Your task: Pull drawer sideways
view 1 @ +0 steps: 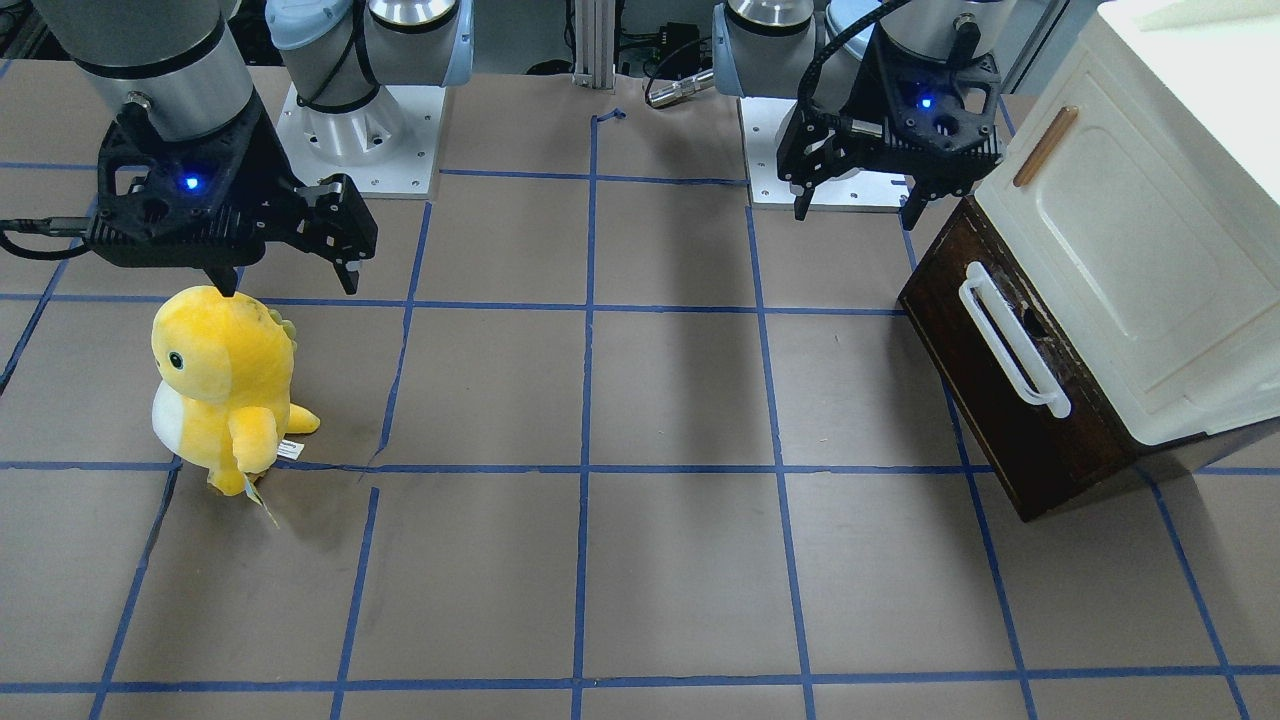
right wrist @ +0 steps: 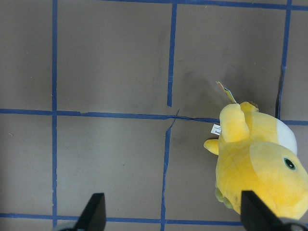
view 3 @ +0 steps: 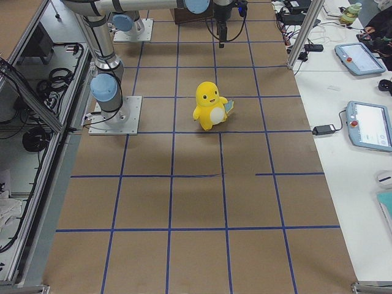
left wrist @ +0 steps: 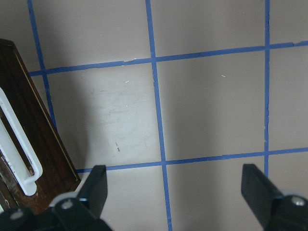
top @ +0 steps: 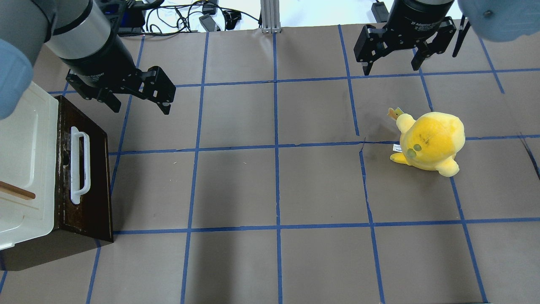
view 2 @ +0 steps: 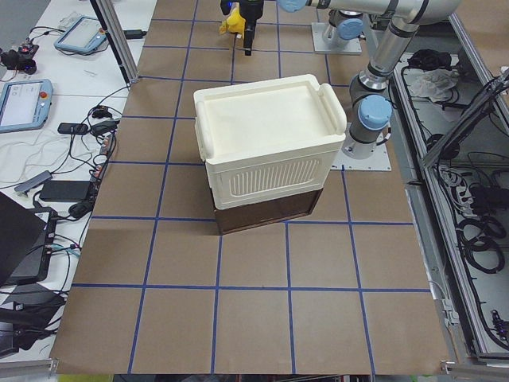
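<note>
The dark brown drawer (top: 96,181) sits under a cream-white cabinet (top: 25,169) at the table's left end. Its long white bar handle (top: 79,166) faces the table's middle, and no pale interior shows. The drawer (view 1: 1000,435) and handle (view 1: 1010,340) also show in the front view, and its corner (left wrist: 45,144) in the left wrist view. My left gripper (top: 141,110) (view 1: 855,215) is open and empty. It hovers above the table in front of the drawer, apart from the handle. My right gripper (top: 390,71) (view 1: 290,290) is open and empty, high over the right side.
A yellow plush dinosaur (top: 430,141) (view 1: 225,380) stands on the right half, below my right gripper, and shows in the right wrist view (right wrist: 260,163). The cabinet door has a small wooden handle (view 1: 1045,145). Blue tape lines grid the brown table (top: 274,185).
</note>
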